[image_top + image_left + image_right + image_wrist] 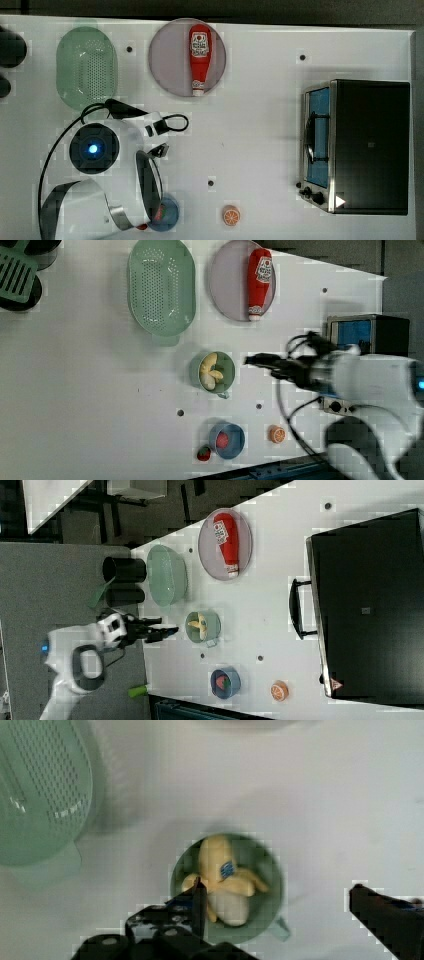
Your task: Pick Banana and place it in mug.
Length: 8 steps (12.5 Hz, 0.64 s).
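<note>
The pale yellow banana (222,875) lies inside the dark green mug (272,880), its peel flaps splayed and a small blue mark on top. My gripper (276,890) hangs above the mug, open, with its two fingers wide apart and nothing between them. In the left view the banana (210,371) fills the mug (231,371), and the gripper (255,360) shows just at the mug's right. In the right view the gripper (167,629) sits at the left of the mug (215,625) holding the banana (198,622).
A pale green perforated basket (161,287) and a plate (225,280) with a red ketchup bottle (260,282) lie beyond the mug. A blue bowl (227,441), a strawberry (203,453) and an orange slice (276,434) sit nearer. A toaster oven (365,145) stands on the top view's right.
</note>
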Each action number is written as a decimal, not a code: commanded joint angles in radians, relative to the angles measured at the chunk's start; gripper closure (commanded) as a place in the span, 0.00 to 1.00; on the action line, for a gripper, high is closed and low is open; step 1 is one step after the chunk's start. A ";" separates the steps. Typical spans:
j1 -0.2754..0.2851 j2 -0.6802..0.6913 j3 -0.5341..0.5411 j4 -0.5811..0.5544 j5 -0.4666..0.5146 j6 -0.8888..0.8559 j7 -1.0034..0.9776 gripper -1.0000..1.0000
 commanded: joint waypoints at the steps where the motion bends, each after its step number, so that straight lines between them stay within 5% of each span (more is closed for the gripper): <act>1: -0.040 -0.107 -0.132 0.151 0.015 -0.245 0.033 0.00; 8: -0.053 -0.179 -0.388 0.393 -0.047 -0.607 0.022 0.00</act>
